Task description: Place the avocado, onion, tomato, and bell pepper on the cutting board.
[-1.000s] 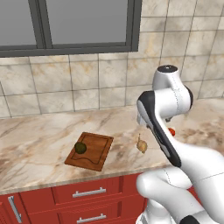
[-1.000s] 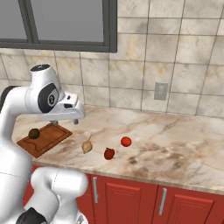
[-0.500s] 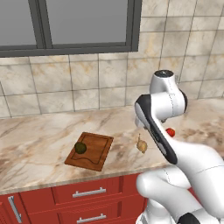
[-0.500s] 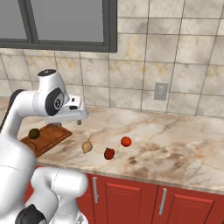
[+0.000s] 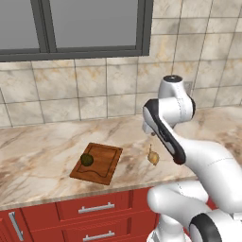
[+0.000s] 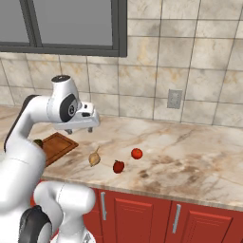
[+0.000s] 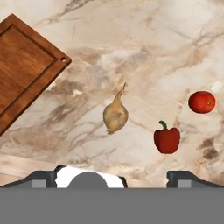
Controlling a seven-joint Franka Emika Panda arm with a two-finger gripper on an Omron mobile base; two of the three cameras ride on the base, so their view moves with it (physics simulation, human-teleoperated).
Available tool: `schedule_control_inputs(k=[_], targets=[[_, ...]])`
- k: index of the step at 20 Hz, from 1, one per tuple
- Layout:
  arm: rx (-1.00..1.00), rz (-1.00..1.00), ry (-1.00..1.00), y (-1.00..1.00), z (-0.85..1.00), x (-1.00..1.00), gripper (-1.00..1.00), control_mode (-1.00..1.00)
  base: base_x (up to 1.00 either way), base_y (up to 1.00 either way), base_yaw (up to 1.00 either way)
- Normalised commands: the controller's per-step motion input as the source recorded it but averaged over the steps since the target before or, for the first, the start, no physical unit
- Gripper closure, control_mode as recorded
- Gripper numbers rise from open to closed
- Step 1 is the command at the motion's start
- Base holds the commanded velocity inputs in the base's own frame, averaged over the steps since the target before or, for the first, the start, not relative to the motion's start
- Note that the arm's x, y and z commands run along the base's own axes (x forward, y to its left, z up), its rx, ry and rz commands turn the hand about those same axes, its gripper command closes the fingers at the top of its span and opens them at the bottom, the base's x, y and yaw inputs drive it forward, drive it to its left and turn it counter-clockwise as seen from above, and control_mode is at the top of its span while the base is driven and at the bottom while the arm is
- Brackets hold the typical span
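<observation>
The avocado already sits on the cutting board, while the onion, bell pepper and tomato lie loose on the table. The gripper hangs over the onion, jaws spread wide and holding nothing; the hand view catches the board's grooved corner but hides the avocado.

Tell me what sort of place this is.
A kitchen, by the look of it: a marble counter over red cabinet drawers, a tiled wall with a window, and a cutting board with vegetables beside it.
</observation>
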Motion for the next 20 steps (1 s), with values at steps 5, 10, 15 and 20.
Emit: schedule_control_inputs(k=[5,10,15,20], targets=[[0.03,0.00,0.06,0.00,-0.31,0.26,-1.00,-1.00,0.00,0.00,0.00],[0.00,0.00,0.05,0.00,-0.31,0.23,-1.00,-1.00,0.00,0.00,0.00],[0.00,0.00,0.05,0.00,-0.24,0.23,-1.00,-1.00,0.00,0.00,0.00],[0.00,0.00,0.04,0.00,-0.22,0.14,-1.00,-1.00,0.00,0.00,0.00]])
